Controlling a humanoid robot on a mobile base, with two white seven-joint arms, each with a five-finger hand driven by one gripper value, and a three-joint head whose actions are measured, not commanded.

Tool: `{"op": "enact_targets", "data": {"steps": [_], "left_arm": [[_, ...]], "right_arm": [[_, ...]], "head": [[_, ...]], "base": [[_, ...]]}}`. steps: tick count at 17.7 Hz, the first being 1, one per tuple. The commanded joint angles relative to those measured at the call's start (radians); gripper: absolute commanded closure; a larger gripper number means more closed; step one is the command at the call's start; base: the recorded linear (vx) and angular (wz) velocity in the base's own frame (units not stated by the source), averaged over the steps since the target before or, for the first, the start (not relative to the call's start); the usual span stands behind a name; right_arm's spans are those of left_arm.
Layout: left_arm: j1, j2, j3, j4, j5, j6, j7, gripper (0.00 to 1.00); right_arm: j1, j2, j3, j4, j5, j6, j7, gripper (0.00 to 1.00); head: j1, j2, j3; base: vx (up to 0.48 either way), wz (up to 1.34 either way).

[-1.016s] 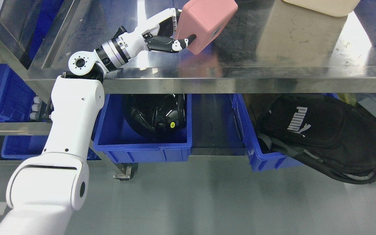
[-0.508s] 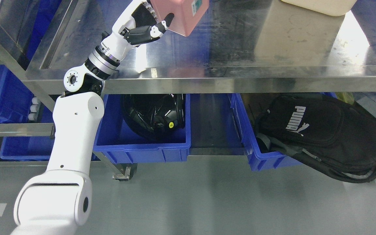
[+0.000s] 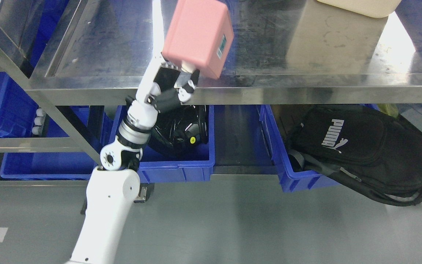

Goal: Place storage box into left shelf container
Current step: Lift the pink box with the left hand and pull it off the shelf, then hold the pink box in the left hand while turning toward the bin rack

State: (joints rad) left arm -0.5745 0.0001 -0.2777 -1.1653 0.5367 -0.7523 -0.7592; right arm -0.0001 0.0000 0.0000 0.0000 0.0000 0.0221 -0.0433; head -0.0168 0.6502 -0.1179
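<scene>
My left hand (image 3: 176, 82) holds a pink storage box (image 3: 196, 36) from below, fingers curled on its lower edge. The box hangs lifted above the front edge of the steel shelf top (image 3: 104, 47), tilted, with a small label on its right face. Straight below, on the lower shelf, stands a blue bin (image 3: 176, 167) with a black helmet (image 3: 176, 128) in it. The white forearm rises from the lower left and crosses the left side of that bin. The right arm does not show.
A second blue bin (image 3: 291, 176) at the right holds a black backpack (image 3: 365, 150) that spills over its rim. More blue bins (image 3: 46, 167) stand at the far left behind a slanted steel strut (image 3: 68, 128). A beige container (image 3: 357, 7) sits at the top right. Grey floor lies below.
My left arm has drawn back toward me and downward, bringing the pink box from the back of the shelf top to its front edge. The box has turned in the hand.
</scene>
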Motion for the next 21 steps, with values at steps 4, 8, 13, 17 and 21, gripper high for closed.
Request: {"op": "enact_targets", "data": {"steps": [4, 8, 13, 17, 21], "left_arm": [[0.324, 0.017, -0.212, -0.295, -0.024, -0.033, -0.011, 0.99], [0.372, 0.017, -0.201, -0.303, -0.026, -0.033, -0.009, 0.99], [0.436, 0.017, -0.187, -0.307, -0.026, -0.033, -0.009, 0.99], [0.466, 0.017, -0.187, -0.307, -0.026, -0.033, -0.011, 0.99], [0.487, 0.017, -0.187, -0.309, -0.026, -0.033, -0.009, 0.98]], "right_arm": [[0.009, -0.017, -0.005, -0.017, 0.002, -0.001, 0.0, 0.0], [0.009, -0.017, -0.005, -0.017, 0.002, -0.001, 0.0, 0.0], [0.009, -0.017, -0.005, -0.017, 0.002, -0.001, 0.0, 0.0], [0.009, -0.017, -0.005, -0.017, 0.002, -0.001, 0.0, 0.0], [0.009, -0.017, -0.005, -0.017, 0.002, -0.001, 0.0, 0.0]], "head": [[0.0, 0.0, 0.0], [0.0, 0.0, 0.0], [0.0, 0.0, 0.0], [0.0, 0.0, 0.0], [0.0, 0.0, 0.0]], "base": [[0.011, 0.09], [0.02, 0.16], [0.043, 0.35], [0.074, 0.66], [0.118, 1.1]]}}
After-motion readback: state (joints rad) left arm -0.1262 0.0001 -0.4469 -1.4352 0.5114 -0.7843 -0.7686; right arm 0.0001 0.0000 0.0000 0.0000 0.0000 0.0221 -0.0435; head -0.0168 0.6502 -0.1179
